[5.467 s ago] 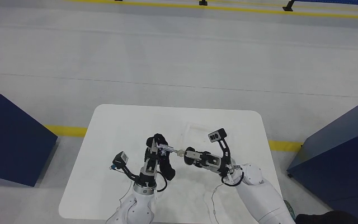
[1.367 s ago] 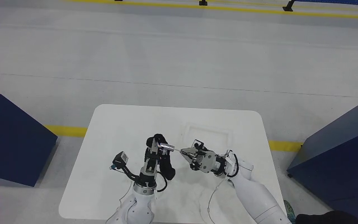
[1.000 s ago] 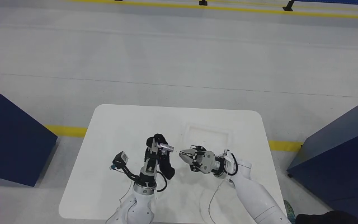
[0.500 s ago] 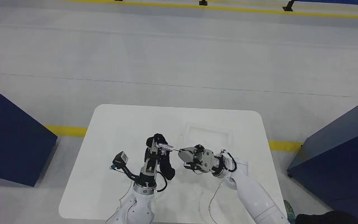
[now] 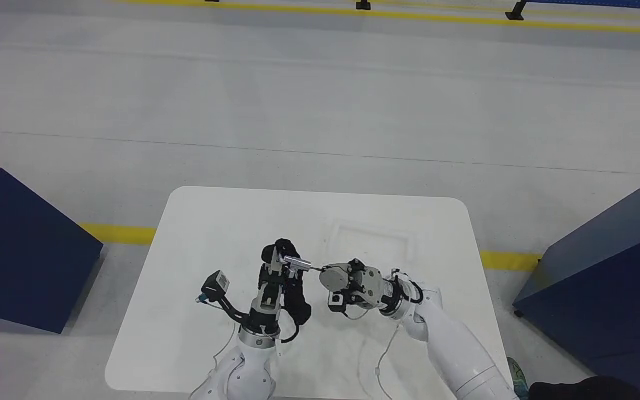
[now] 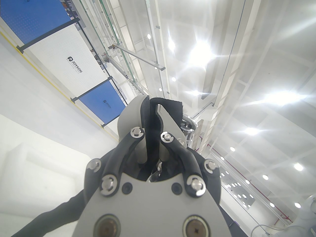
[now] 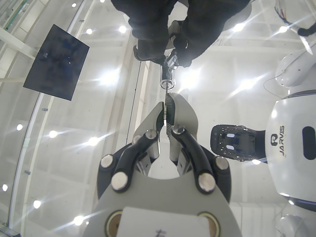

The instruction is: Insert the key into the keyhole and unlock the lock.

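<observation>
Right pincer [image 7: 166, 107] pinches the key [image 7: 167, 92], tip entering the keyhole [image 7: 167, 84] of the lock [image 7: 168, 74] clamped in left pincer [image 6: 158, 109]; next, likely push home and twist

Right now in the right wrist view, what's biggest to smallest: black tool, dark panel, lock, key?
black left tool
dark panel, though far off
lock, then the thin key

Three camera viewpoints.
Top looks down on the bench [image 5: 200, 230]; wrist cameras sit close behind left claw [image 6: 154, 107] and right claw [image 7: 166, 103], facing the ceiling [image 6: 246, 50]; both claws show from above.
</observation>
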You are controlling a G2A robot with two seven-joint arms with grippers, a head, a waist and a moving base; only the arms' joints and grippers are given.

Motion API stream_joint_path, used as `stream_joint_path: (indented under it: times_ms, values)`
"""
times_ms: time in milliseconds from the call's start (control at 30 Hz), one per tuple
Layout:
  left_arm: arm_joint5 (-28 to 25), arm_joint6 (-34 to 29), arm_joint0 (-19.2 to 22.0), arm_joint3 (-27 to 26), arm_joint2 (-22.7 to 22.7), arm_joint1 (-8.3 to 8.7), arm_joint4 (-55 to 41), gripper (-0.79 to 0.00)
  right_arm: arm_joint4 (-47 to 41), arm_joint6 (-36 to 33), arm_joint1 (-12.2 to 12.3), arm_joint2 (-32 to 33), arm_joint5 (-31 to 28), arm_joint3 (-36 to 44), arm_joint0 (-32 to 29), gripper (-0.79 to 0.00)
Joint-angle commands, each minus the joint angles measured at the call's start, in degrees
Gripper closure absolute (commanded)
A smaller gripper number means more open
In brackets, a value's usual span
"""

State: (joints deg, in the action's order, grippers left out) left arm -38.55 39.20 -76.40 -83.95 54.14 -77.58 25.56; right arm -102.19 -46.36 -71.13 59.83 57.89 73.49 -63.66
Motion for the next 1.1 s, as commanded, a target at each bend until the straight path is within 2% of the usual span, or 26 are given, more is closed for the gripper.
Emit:
stream_joint_path:
  times_ms: [0, 200, 567, 767, 1067]
  values:
    - [0.0, 0.0, 0.0, 0.0, 0.0, 0.0, 0.0, 0.0, -0.7, 0.2, 0.0, -0.5, 0.1, -0.2, 0.0, 0.0]
    - [0.0, 0.0, 0.0, 0.0, 0.0, 0.0, 0.0, 0.0, -3.3, 1.1, 0.7, -3.0, 0.1, -0.3, 1.0, 0.0]
    - [0.0, 0.0, 0.0, 0.0, 0.0, 0.0, 0.0, 0.0, -3.5, 1.3, 0.6, -3.0, 0.0, -0.4, 0.8, 0.0]
    - [0.0, 0.0, 0.0, 0.0, 0.0, 0.0, 0.0, 0.0, -12.3, 7.4, 0.6, -4.2, 0.1, 0.6, -0.4, 0.0]
    - [0.0, 0.0, 0.0, 0.0, 0.0, 0.0, 0.0, 0.0, -26.5, 18.1, 1.9, -6.1, 0.1, 2.2, -0.4, 0.0]
